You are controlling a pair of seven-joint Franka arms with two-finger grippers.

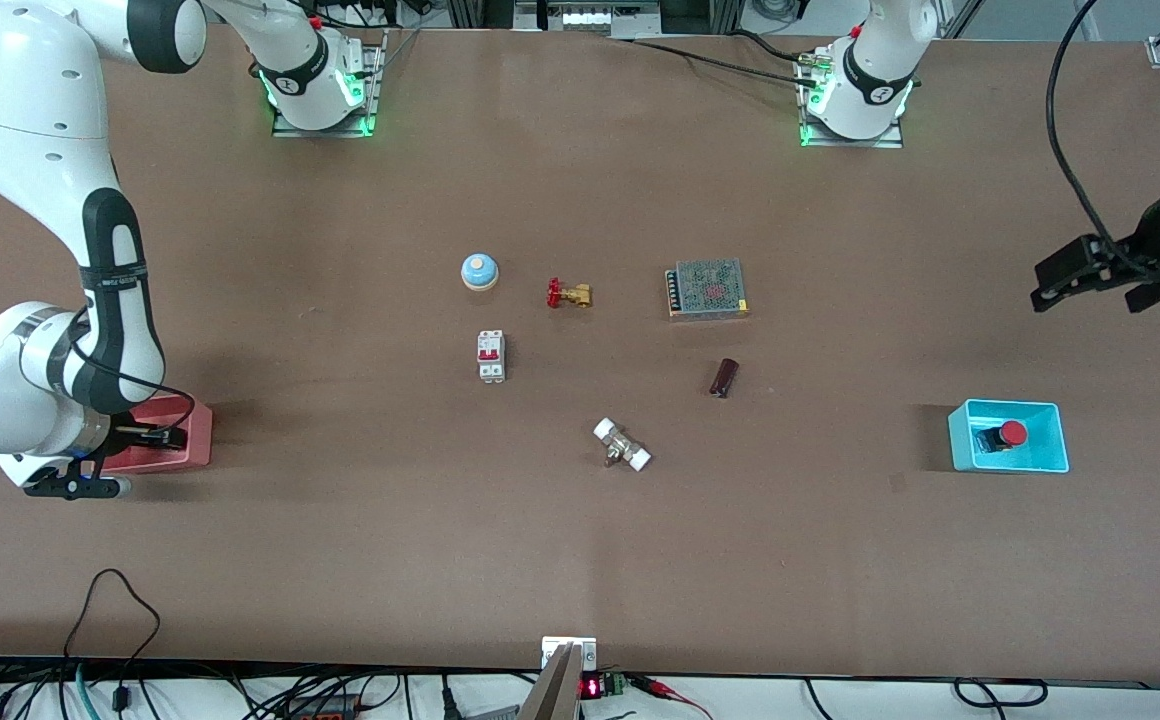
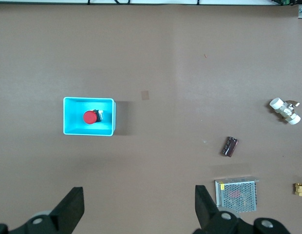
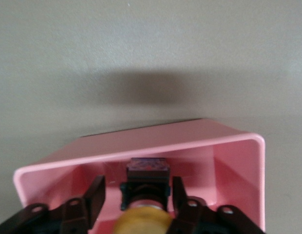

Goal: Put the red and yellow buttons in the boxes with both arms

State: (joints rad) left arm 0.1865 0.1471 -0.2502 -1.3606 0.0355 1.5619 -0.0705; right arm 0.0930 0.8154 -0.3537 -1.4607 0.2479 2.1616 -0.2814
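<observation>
The red button (image 1: 1012,433) lies in the cyan box (image 1: 960,445) toward the left arm's end of the table; the left wrist view also shows the button (image 2: 89,117) and the box (image 2: 68,127). My left gripper (image 1: 1060,280) hangs open and empty, high over the table at that end, apart from the box; it also shows in its own wrist view (image 2: 139,214). My right gripper (image 1: 155,437) is down inside the pink-red box (image 1: 195,435). In the right wrist view the yellow button (image 3: 143,217) sits in that box (image 3: 165,139) between the open fingers (image 3: 95,197), with a gap on each side.
In the middle of the table lie a blue dome bell (image 1: 479,271), a brass valve with a red handle (image 1: 568,294), a mesh-topped power supply (image 1: 707,289), a white circuit breaker (image 1: 491,356), a small dark cylinder (image 1: 724,377) and a white-ended fitting (image 1: 622,445).
</observation>
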